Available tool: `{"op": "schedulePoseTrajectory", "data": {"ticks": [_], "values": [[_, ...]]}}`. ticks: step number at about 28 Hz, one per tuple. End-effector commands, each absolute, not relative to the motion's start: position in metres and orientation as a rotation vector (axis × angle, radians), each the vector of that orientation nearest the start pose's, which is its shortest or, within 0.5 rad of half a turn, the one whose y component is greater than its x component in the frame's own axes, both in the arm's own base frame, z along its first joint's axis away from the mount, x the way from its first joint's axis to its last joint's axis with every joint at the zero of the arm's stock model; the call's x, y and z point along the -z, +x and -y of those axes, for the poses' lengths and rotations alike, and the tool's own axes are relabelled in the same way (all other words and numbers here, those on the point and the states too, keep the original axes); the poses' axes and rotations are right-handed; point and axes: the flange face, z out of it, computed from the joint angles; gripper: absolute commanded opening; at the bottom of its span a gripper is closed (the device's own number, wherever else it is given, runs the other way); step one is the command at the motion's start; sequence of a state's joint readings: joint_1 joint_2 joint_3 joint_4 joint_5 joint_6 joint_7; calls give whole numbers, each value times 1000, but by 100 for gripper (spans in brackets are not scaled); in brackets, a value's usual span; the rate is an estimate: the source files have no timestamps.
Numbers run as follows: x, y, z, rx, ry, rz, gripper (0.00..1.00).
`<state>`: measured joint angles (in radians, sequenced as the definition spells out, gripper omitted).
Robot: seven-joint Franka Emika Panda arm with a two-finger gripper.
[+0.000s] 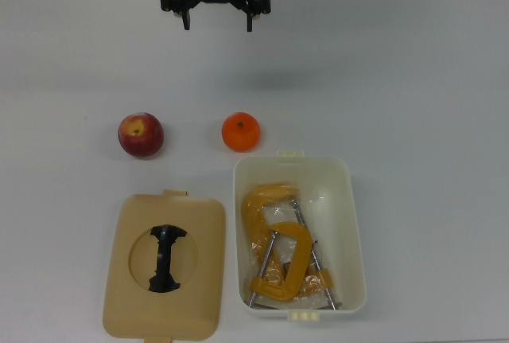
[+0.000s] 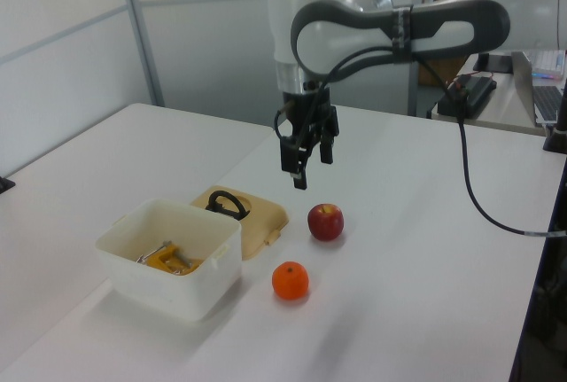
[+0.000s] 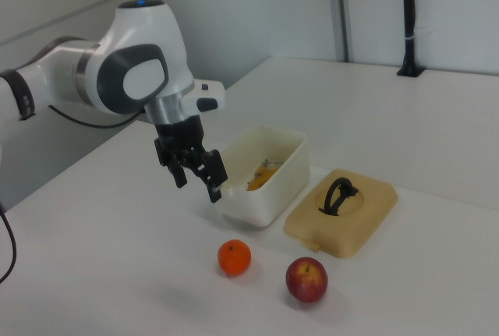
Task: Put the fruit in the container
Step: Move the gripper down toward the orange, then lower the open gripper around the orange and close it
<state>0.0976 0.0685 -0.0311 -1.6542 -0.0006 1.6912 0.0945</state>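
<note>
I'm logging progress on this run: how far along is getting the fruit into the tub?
Done: nothing yet. The mandarin and apple both sit on the table, outside the white container, which holds only yellow clamps. In hand: nothing; the end effector hangs open above the table. Left: picking and placing both fruits.

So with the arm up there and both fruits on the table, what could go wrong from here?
1. The mandarin and apple are round and sit free on the table; an off-center close by the open gripper could send one rolling.
2. The container already holds orange clamps, so dropped fruit may land on metal or bounce.
3. The mandarin lies close to the container's rim, so a descending finger might clip it.
</note>
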Motion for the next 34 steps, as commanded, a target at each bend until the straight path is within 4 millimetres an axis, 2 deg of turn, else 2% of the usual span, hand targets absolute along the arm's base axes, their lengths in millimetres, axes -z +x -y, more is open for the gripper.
{"op": "schedulePoseTrajectory", "data": {"ticks": [1, 5, 6, 12, 17, 25, 31, 34], "values": [[-518, 578, -45, -33, -3177, -85, 100], [-497, 578, -54, -50, -3188, -49, 100], [-474, 583, -55, -78, -3207, -35, 100], [-404, 604, -70, -138, -3302, -42, 100], [-372, 608, -77, -180, -3339, -20, 100], [-342, 613, -73, -209, -3373, 2, 100], [-344, 615, -78, -183, -3387, -19, 100], [-346, 615, -96, -139, -3384, 4, 100]]}}
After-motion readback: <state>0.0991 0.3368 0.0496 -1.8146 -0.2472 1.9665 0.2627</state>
